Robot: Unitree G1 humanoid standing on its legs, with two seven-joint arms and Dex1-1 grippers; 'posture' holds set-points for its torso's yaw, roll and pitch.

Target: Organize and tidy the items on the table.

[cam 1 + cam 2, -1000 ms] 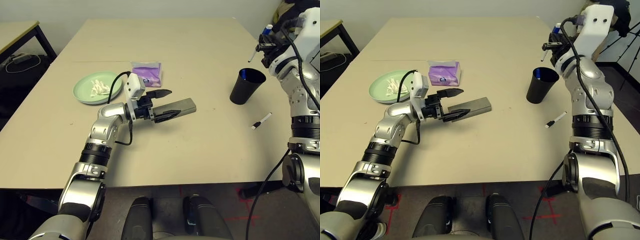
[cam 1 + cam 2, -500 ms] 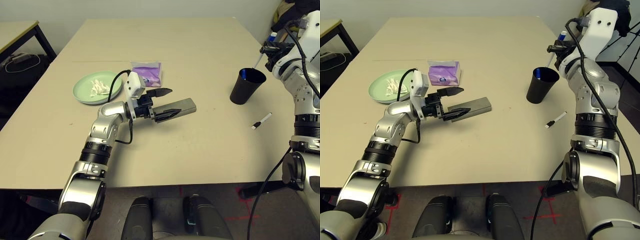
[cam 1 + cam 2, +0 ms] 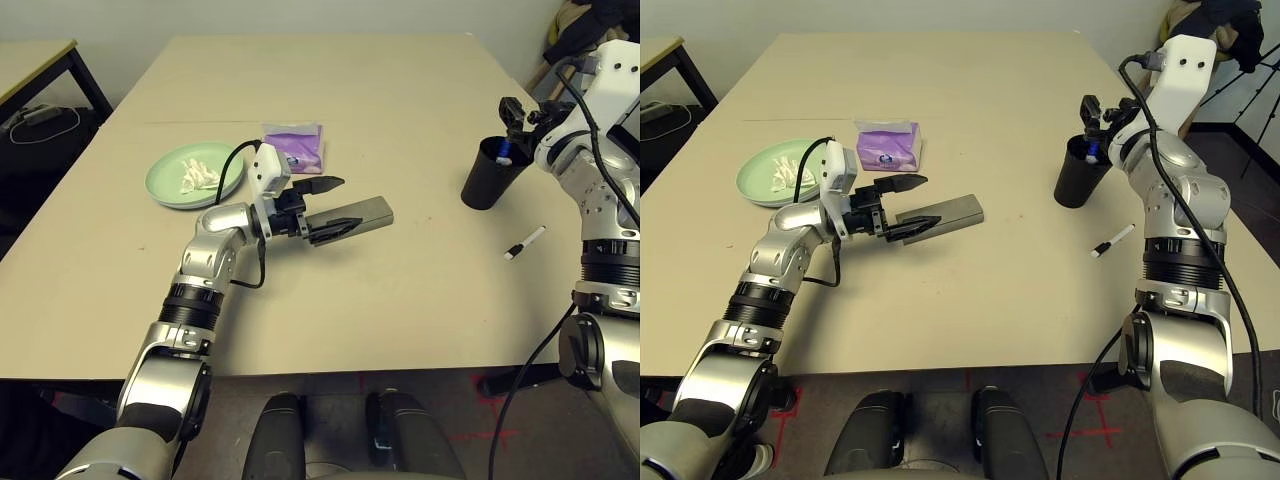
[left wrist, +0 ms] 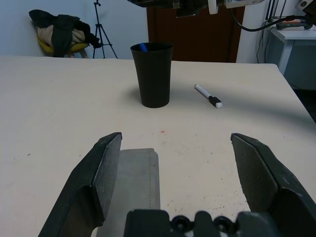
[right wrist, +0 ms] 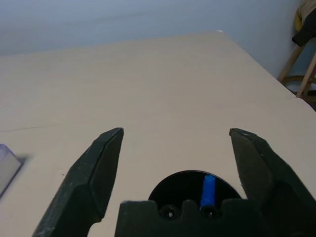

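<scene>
My left gripper [image 3: 329, 207] is open, hovering just over the near end of the grey-tan glasses case [image 3: 368, 212], which lies flat mid-table; one finger [image 4: 103, 175] stands over the case [image 4: 132, 185]. My right gripper [image 3: 1096, 112] hangs open directly above the black cup [image 3: 490, 178]. A blue-capped marker [image 5: 207, 189] stands inside the cup [image 5: 170, 190]. A black-and-white marker [image 3: 524, 242] lies on the table [image 3: 400, 300] near the cup. The pale-green plate [image 3: 165, 190] holds crumpled white tissue [image 3: 197, 175].
A purple tissue pack [image 3: 293, 147] lies beside the plate, behind my left gripper. A smaller table with black legs [image 3: 35, 62] stands off to the far left, with cables on the floor under it. Bare tabletop stretches along the front and back.
My right gripper came down over the black cup and opened, and the blue-capped marker it held now sits in the cup. The left arm has stayed put.
</scene>
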